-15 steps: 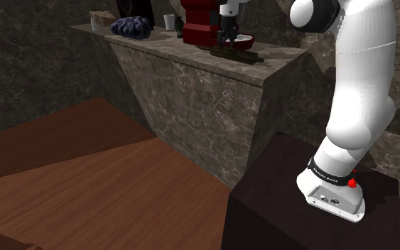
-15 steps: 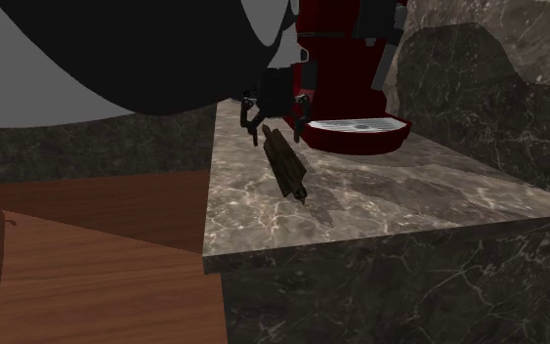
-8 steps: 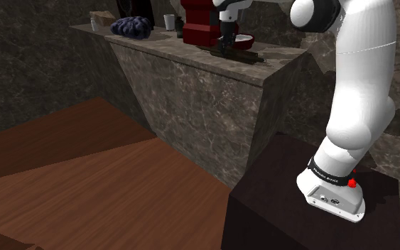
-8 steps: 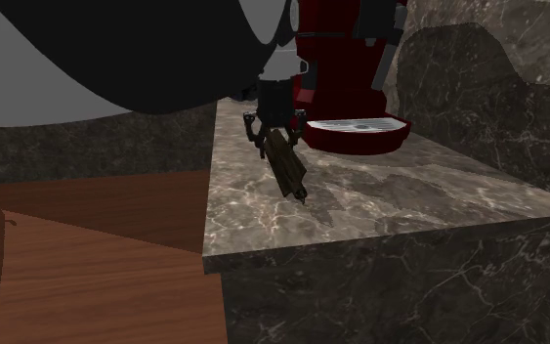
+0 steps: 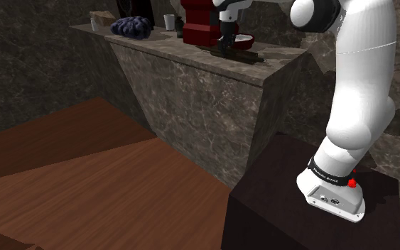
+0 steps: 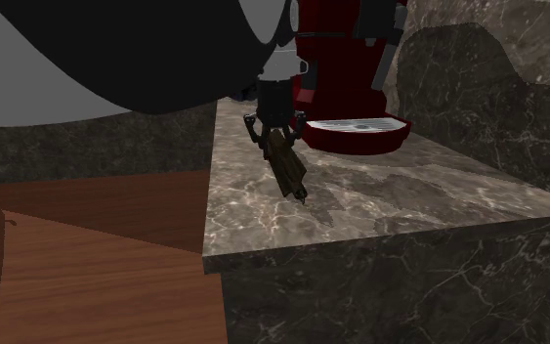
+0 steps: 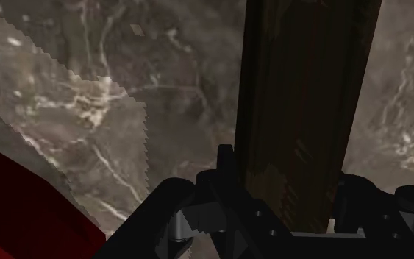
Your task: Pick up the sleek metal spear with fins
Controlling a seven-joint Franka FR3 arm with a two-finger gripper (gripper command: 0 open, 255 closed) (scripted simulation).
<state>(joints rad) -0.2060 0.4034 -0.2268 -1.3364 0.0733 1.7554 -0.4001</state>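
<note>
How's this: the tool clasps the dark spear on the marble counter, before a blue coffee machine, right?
No: the coffee machine is red, not blue, per the second exterior view. The tool does clasp the dark spear on the marble counter.

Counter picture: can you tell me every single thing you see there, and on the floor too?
spear: one, dark brown, lying on the counter in front of the coffee machine
counter: one, grey-brown marble, along the wall
coffee machine: one, red, at the back of the counter
cup: one, white, at the coffee machine's left in the shoulder view
lumpy thing: one, dark blue-grey, left of the cup; what it is I cannot tell
floor: brown wood, below the counter
stand: one, dark box, under the arm
arm: one, white, reaching to the counter
gripper: one, black, clasping the spear's end
</note>
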